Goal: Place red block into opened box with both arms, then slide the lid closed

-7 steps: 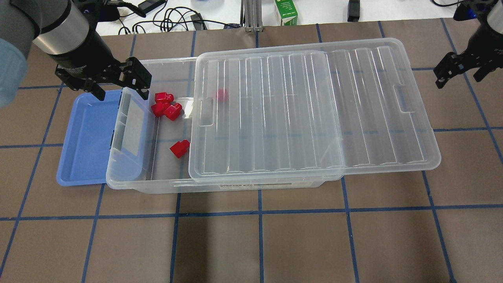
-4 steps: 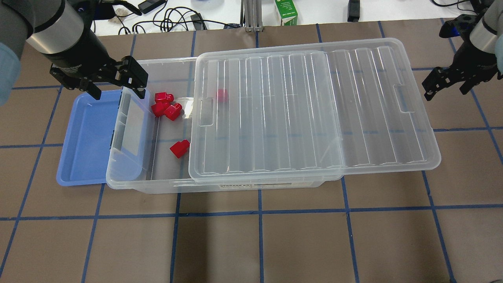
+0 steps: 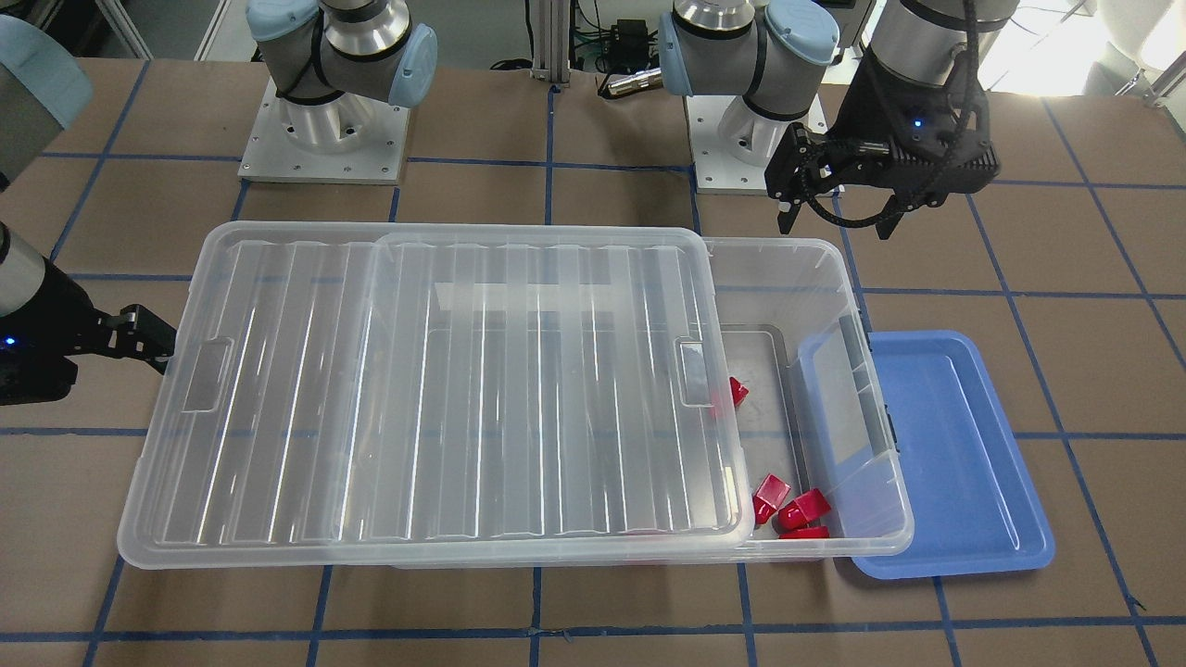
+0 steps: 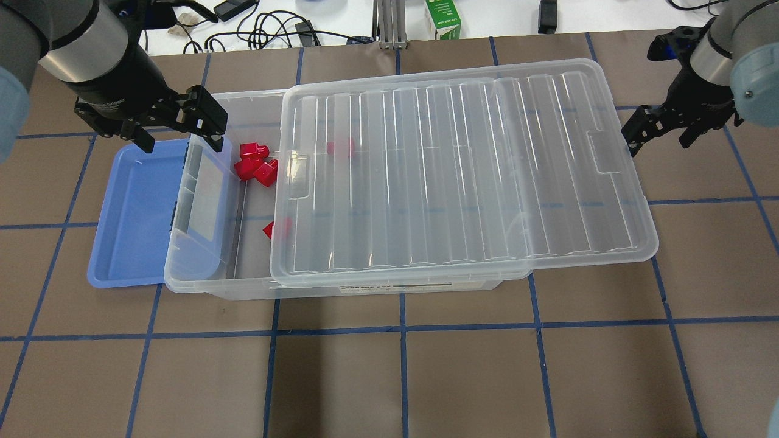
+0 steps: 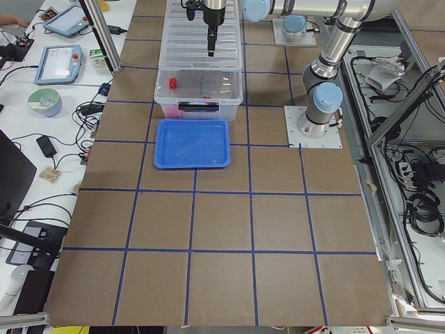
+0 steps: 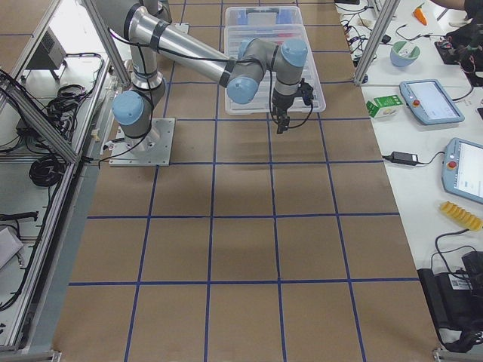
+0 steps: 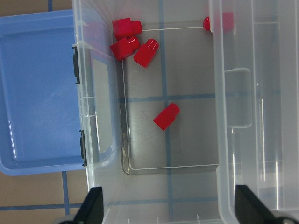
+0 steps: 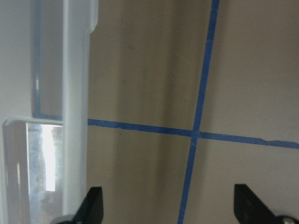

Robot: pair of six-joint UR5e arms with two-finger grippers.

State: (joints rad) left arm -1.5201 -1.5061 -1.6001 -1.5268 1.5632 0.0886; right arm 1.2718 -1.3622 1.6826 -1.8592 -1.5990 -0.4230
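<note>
Several red blocks (image 4: 252,161) lie in the uncovered left end of the clear box (image 4: 201,271). One red block (image 7: 167,116) lies apart from them, and another (image 4: 339,148) shows through the lid. The clear lid (image 4: 462,176) covers most of the box and overhangs its right end. Open and holding nothing, my left gripper (image 4: 182,145) hovers over the box's uncovered left end. My right gripper (image 4: 657,143) is open too, with one finger close against the lid's right short edge (image 8: 77,107).
An empty blue tray (image 4: 137,213) lies at the box's left end, partly under its rim. A green carton (image 4: 443,18) and cables (image 4: 268,27) sit on the white surface beyond the brown mat. Both arm bases (image 3: 324,139) stand on the near side of the box.
The right gripper has moved left, and the lid has slid left with it, now covering part of the lone block. The left gripper has barely moved.
</note>
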